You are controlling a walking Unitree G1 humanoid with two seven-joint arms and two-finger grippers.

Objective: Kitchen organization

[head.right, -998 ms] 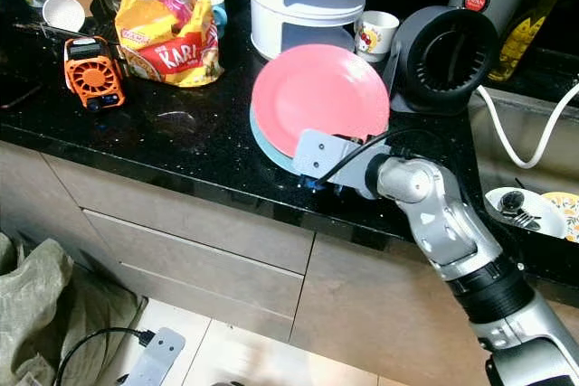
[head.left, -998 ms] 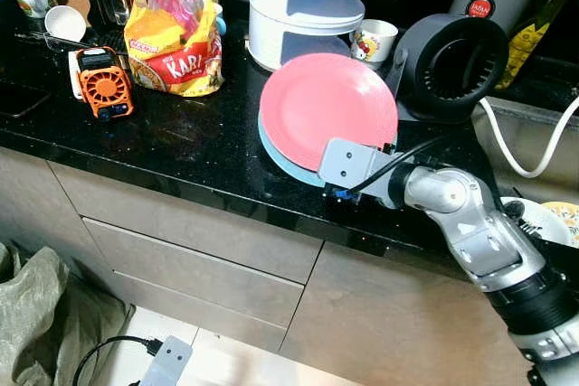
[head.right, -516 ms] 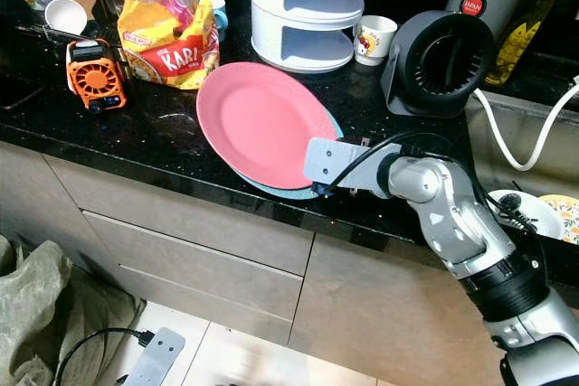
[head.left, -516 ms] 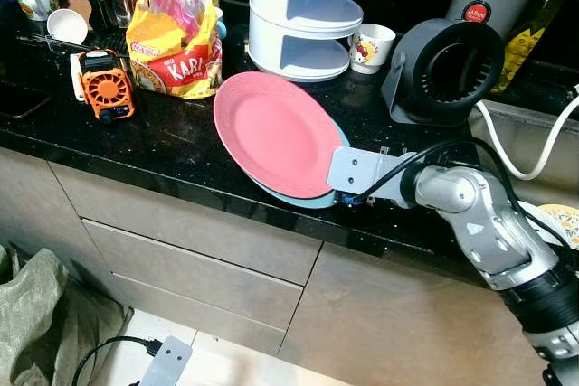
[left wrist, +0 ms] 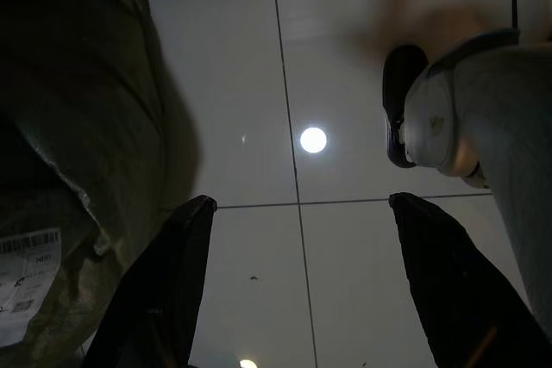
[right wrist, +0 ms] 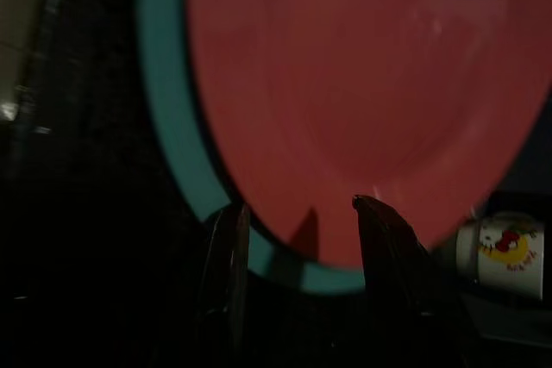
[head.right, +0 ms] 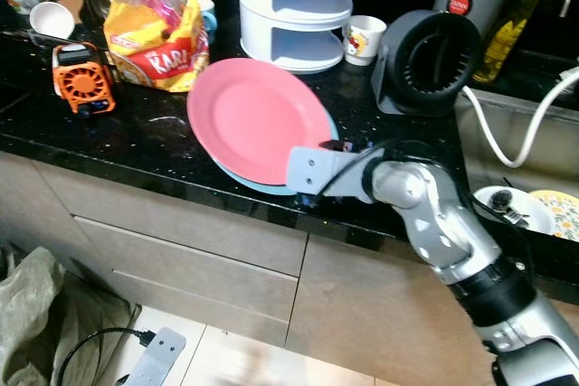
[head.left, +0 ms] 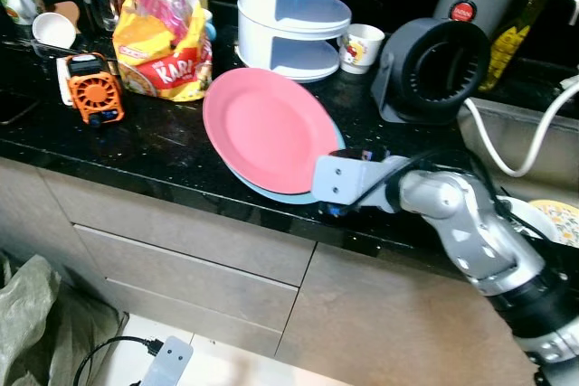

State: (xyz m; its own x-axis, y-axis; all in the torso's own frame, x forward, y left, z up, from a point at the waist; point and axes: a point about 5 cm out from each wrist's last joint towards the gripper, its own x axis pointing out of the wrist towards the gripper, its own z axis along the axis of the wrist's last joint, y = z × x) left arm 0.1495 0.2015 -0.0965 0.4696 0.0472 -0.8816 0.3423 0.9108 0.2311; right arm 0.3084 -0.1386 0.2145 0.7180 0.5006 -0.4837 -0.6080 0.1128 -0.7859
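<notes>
Since a second ago the pink plate [head.left: 268, 127] sits further toward the left of the bench [head.left: 172, 155], near the front edge, no longer close beside the black fan [head.left: 432, 70]; the camera has also shifted a little.

At the upper left of the frame stand a white cup [head.left: 53, 30], an orange gadget [head.left: 93, 96] and a yellow snack bag [head.left: 163, 51]. Centre top is a white tiered rack [head.left: 294, 8], with a small printed mug [head.left: 360, 47] to its right. The pink plate lies in the middle of the frame, tilted, over a light blue plate [head.left: 277, 192] whose rim shows beneath it.

From the lower right the silver right arm reaches in, and the right hand [right wrist: 297, 213] meets the plates' near edge. In the right wrist view its two black fingers [right wrist: 226, 256] stand apart on either side of the rims; whether they pinch a plate, I cannot tell.

The left hand [left wrist: 297, 208] hangs idle over the tiled floor [left wrist: 345, 256], fingers spread wide and holding nothing.
</notes>
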